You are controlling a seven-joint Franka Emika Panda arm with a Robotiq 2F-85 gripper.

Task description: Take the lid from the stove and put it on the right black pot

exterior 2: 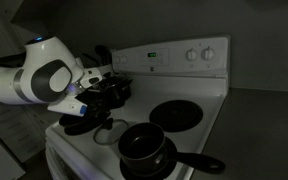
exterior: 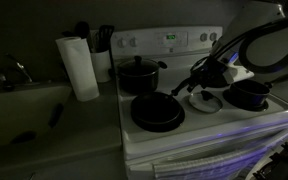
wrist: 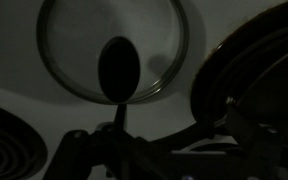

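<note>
Fingers [exterior: 194,86] hang near the lid [exterior: 206,101], their gap wide open. Centring on its knob [wrist: 117,70] should secure the lift.

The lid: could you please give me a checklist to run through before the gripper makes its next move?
1. Lid lying flat on the stove, not yet lifted: ok.
2. Gripper positioned over the lid, which shows in the wrist view: ok.
3. Jaws open wide enough for the lid's knob: ok.
4. Right black pot uncovered: ok.
5. Pot sitting upright on its burner: ok.
</note>
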